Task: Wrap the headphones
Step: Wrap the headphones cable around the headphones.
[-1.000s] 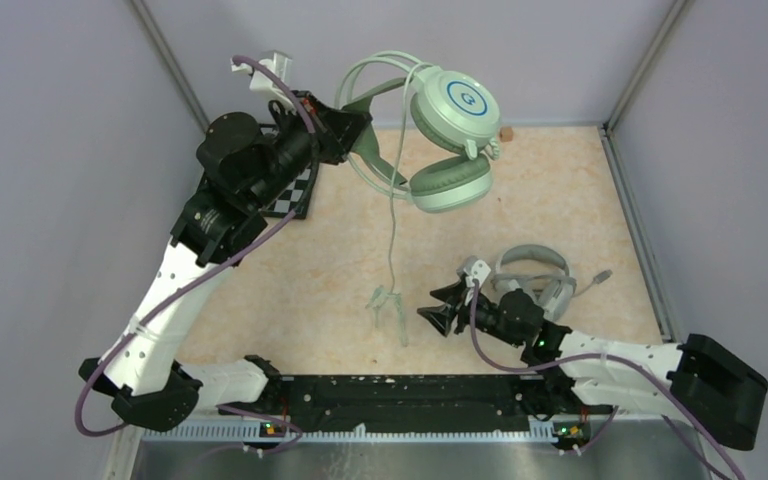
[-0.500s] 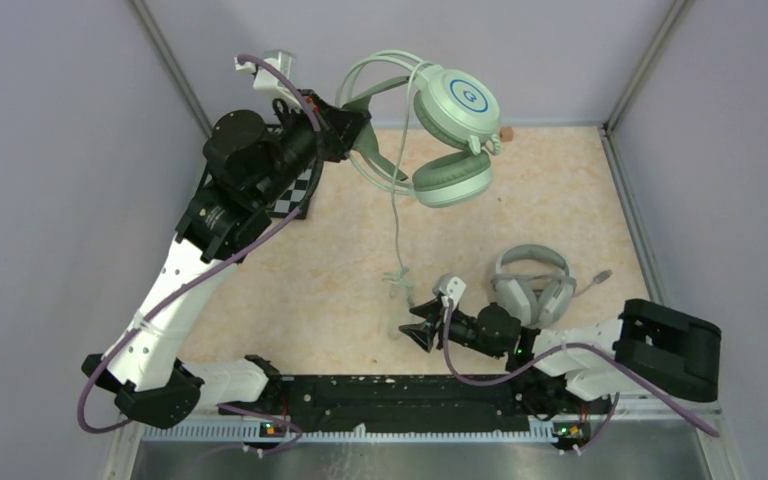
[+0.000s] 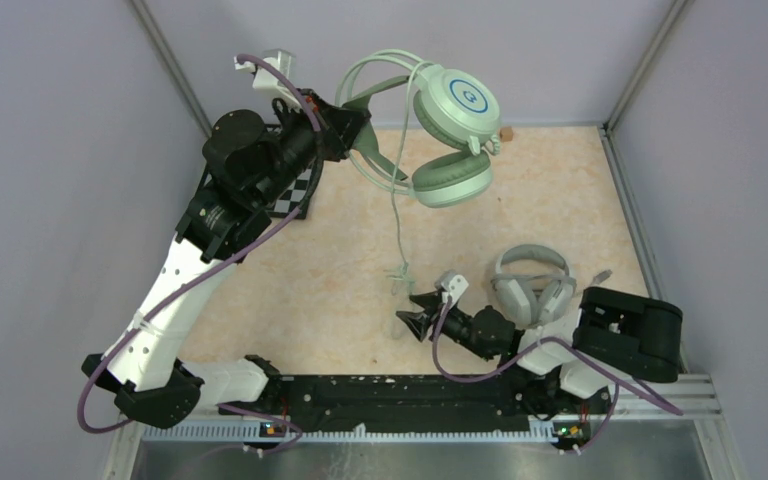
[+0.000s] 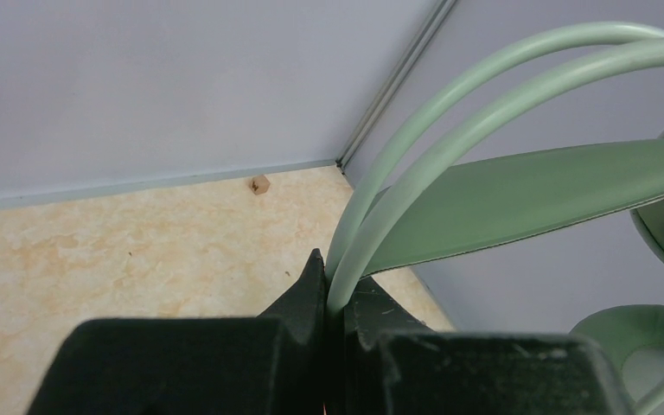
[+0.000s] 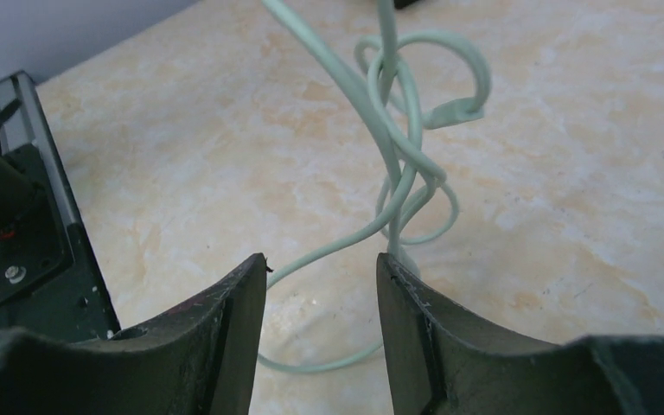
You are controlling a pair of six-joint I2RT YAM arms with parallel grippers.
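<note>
Headphones [image 3: 455, 130] in smooth mint green, round padded cups [image 3: 451, 180], thin looped cable [image 5: 408, 169]

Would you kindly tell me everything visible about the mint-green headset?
The mint-green headset hangs in the air over the table's far side, tilted, held by the left claw, shut on its two pale tubular hoops. A darker green strap runs under them. One round cup shows a white face with a blue ring; the other shows its padded cushion. Its pale-green cable hangs in the air above the table and ends in tangled loops before the open right claw, ungripped.
</note>
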